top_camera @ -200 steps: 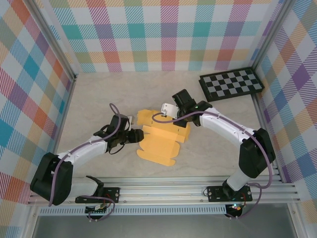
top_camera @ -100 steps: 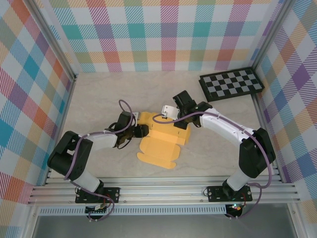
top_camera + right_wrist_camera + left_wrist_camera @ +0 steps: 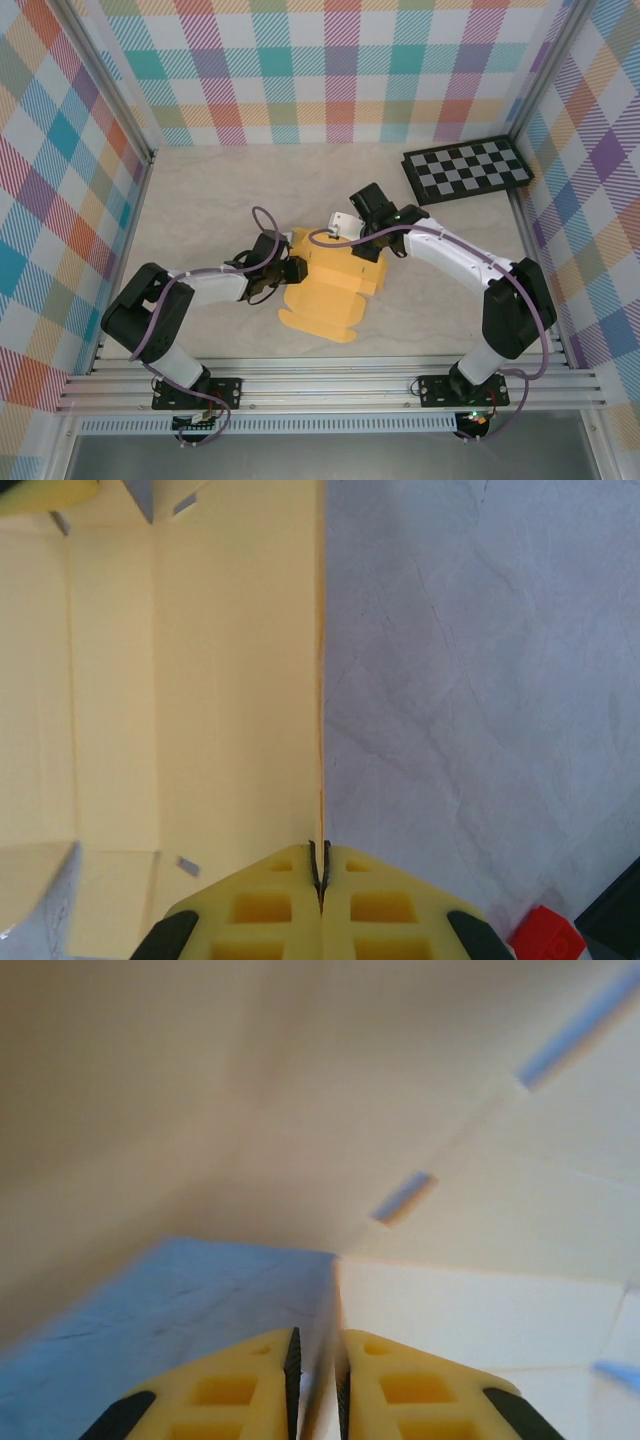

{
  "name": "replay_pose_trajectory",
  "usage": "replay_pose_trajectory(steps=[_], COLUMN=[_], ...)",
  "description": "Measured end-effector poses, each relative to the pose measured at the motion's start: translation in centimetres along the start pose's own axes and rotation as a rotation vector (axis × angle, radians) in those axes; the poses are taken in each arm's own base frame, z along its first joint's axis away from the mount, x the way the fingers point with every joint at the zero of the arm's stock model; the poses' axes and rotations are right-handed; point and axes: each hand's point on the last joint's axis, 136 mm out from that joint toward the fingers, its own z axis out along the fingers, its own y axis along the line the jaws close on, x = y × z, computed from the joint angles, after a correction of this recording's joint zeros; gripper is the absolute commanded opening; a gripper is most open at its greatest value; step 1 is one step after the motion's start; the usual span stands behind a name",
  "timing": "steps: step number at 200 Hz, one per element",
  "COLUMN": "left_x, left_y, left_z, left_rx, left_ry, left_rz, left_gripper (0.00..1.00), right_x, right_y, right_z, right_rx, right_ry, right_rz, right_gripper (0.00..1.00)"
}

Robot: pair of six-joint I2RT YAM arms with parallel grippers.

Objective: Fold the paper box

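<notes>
The top camera sat above and behind the arms and looked steeply down, far enough back to take in the whole surface, with the paper box near the middle and both arm bases at the lower edge. The left wrist camera looked forward past the left fingers at the bottom of its view, so near the paper box that the card was blurred. The right wrist camera looked almost straight down past the right fingers, close above one edge of the paper box and the surface beside it. All three views shared the paper box.
</notes>
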Motion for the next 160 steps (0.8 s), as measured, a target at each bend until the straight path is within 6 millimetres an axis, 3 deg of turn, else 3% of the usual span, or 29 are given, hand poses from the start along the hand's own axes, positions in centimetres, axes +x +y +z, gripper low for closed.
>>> replay_pose_trajectory(steps=[16, 52, 88, 119, 160], left_x=[0.0, -0.2, -0.1, 0.3, -0.8], left_y=[-1.0, -1.3, -2.4, -4.0, -4.8], left_z=[0.0, 0.0, 0.3, 0.5, -0.4], left_rx=[0.003, -0.019, -0.001, 0.029, 0.017], left_ry=[0.001, -0.003, 0.001, 0.006, -0.004], left_rz=[-0.010, -0.073, -0.124, -0.147, -0.136], left_gripper=[0.18, 0.23, 0.38, 0.39, 0.39], right_x=[0.1, 0.3, 0.5, 0.7, 1.5], right_y=[-0.1, -0.2, 0.0, 0.4, 0.7], right_z=[0.0, -0.1, -0.2, 0.0, 0.7], right_rx=[0.006, 0.010, 0.006, 0.000, 0.014], right_ry=[0.005, 0.008, 0.006, 0.012, 0.025], right_rz=[0.016, 0.043, 0.067, 0.071, 0.068], right_gripper=[0.00, 0.00, 0.00, 0.00, 0.00])
